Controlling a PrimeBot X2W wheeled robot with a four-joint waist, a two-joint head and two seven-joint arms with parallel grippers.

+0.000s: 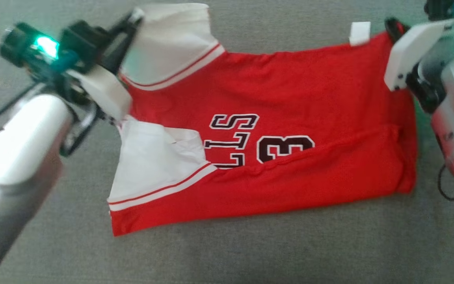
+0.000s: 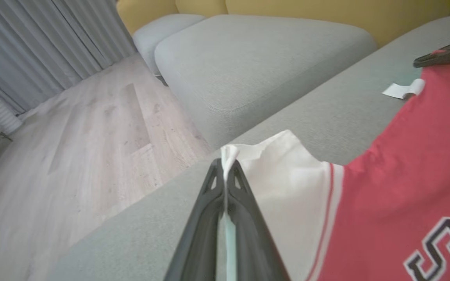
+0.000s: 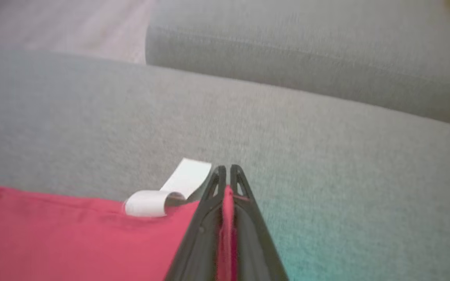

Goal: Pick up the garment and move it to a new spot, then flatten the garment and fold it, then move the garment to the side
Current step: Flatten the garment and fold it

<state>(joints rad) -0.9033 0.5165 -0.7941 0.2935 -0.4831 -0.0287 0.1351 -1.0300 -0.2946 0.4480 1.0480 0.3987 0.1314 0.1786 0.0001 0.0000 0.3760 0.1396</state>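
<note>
red garment (image 1: 298,86) lies partly folded on grey cushion (image 1: 250,252), left gripper (image 2: 225,168) clamped on its white corner, right gripper (image 3: 227,173) clamped on a red hem corner (just beside the white tag (image 3: 170,191)).

Red jersey (image 1: 290,118) with white sleeves, lying sideways and partly folded on a grey cushion (image 1: 227,252). The left gripper (image 1: 134,17) pinches the far left sleeve corner. The right gripper (image 1: 392,27) is closed at the far right corner, beside a white tag (image 1: 360,32).
</note>
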